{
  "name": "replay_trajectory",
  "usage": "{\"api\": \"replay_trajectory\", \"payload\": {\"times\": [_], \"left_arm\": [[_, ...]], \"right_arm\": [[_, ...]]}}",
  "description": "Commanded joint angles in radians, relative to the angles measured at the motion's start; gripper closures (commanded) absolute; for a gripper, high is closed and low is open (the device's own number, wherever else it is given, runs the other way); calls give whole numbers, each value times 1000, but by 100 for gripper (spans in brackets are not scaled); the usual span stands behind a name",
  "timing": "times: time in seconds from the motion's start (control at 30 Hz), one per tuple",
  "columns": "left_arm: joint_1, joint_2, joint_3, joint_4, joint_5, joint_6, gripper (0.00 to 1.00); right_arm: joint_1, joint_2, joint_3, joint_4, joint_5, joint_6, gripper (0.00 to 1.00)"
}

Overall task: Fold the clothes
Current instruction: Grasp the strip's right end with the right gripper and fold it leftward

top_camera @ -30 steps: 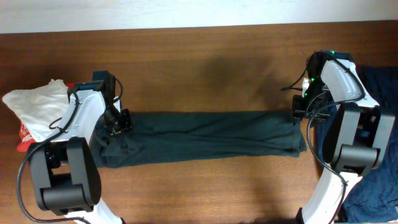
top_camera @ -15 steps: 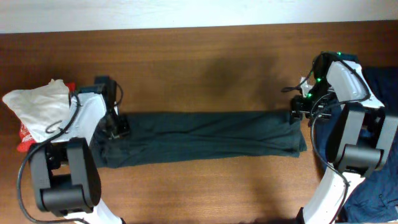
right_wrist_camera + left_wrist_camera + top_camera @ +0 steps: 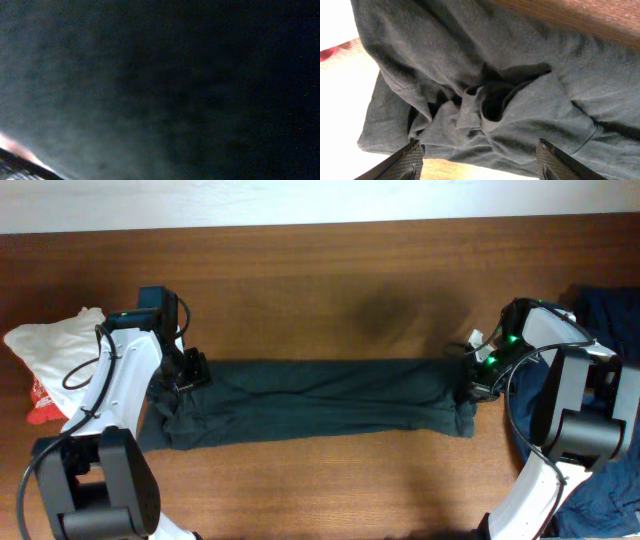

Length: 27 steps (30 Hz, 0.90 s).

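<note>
Cloth first: seen from overhead, your black T-shirt (image 3: 320,400) lies as a long narrow band across the middle of the wooden table (image 3: 330,290), no lettering showing, with one arm at each short end. I judge that stance suits bringing the ends together for a crosswise fold. Your left gripper (image 3: 190,373) sits over the rumpled left end, and your right gripper (image 3: 472,385) is down on the right end, where the cloth bunches toward it. A white garment (image 3: 50,345) with a bit of red lies off to the left, a navy shirt (image 3: 610,315) lies off to the right, both apart from the work, and a pale strip runs along the table's far edge. From the left wrist, your fingertips (image 3: 410,159) stand spread wide above a knot of wrinkled sleeve folds, gripping nothing, so you would need to choose a clean edge there before closing. From the right wrist, dark fabric pressed close fills the frame. The jaws themselves are hidden, but they are pressed together, pinching the T-shirt's end, as I read it.
</note>
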Motion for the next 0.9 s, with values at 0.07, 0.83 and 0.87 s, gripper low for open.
{"api": "replay_trajectory", "payload": {"times": [0.07, 0.83, 0.87], "left_arm": [[2, -16, 16, -16, 32, -6, 28], [2, -16, 16, -18, 37, -6, 21], [2, -16, 16, -18, 37, -6, 21]], "right_arm": [[-58, 18, 65, -9, 248, 193, 96], [678, 21, 399, -187, 182, 331, 95], [694, 21, 398, -187, 182, 350, 95]]}}
